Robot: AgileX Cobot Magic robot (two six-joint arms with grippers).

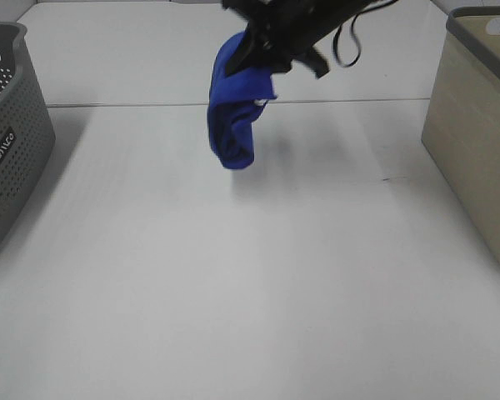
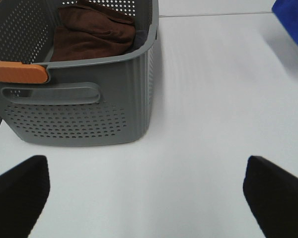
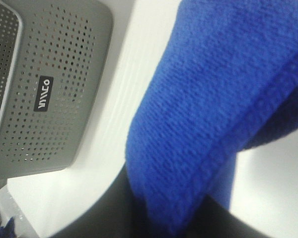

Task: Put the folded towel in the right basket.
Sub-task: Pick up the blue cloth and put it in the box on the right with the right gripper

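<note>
Blue folded towel [image 1: 232, 117]: coarse knit weave with a stitched hem, showing close up in the right wrist view. It is hanging in a limp, doubled loop above the white desk [image 1: 233, 292], clear of the surface, roughly mid-desk and toward the far side. The right hand [image 1: 265, 57] is clamping the towel's upper edge; the black fingers are mostly merging with the arm and cabling, so their outline is hard to make out.

The left hand [image 2: 146, 198] is standing wide apart with nothing between its two dark fingers [image 2: 20, 188], which are showing only at the frame corners.

Left basket [image 1: 8, 142]: grey plastic with perforated walls, rounded corners and a label plate. It is holding a crumpled brown cloth [image 2: 94, 32]. An orange handle piece [image 2: 17, 72] is sitting on its rim.

Right basket [image 1: 475, 142]: beige with smooth walls and a grey rim, standing at the desk's right edge, well apart from the towel. It is being cut off by the frame, and only part of its interior is showing.
</note>
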